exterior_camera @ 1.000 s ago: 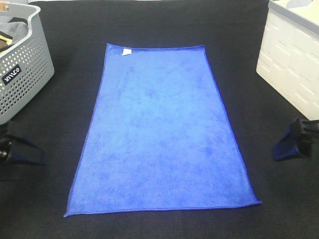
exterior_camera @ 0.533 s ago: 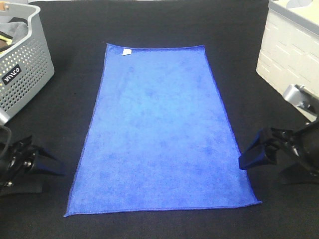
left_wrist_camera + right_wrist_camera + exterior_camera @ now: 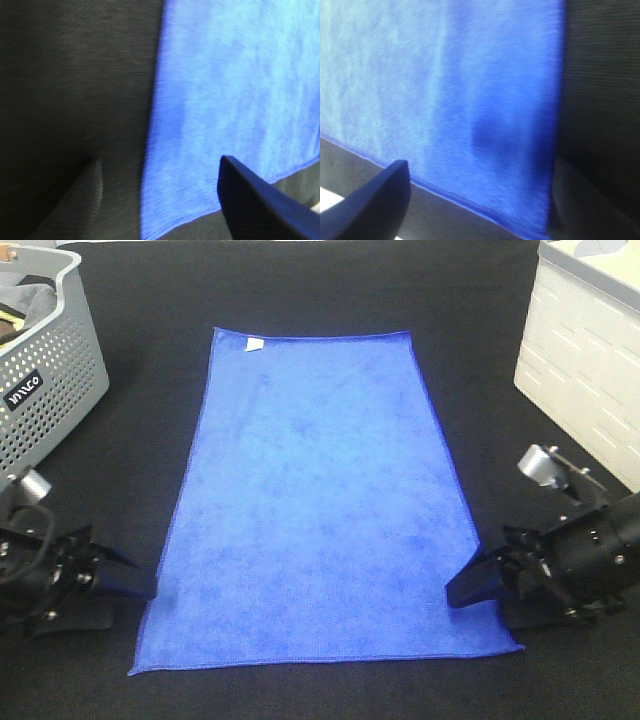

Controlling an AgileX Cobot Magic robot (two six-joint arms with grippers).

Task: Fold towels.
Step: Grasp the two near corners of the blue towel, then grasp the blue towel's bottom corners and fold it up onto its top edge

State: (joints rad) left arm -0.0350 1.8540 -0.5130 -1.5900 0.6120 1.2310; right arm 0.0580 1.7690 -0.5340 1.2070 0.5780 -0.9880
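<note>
Flatly spread, plush blue rectangular towel (image 3: 320,500), woven black tablecloth (image 3: 130,470)

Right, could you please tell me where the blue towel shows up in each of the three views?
Exterior high: the blue towel lies flat in the middle, on the black table cover.
Left wrist: it covers about half the picture, with black cover beside it.
Right wrist: it covers most of the picture.
Shared landmark: the towel's near hem, which shows in all three views.

Left hand (image 3: 135,577) — towel (image 3: 320,500) — right hand (image 3: 465,588).
</note>
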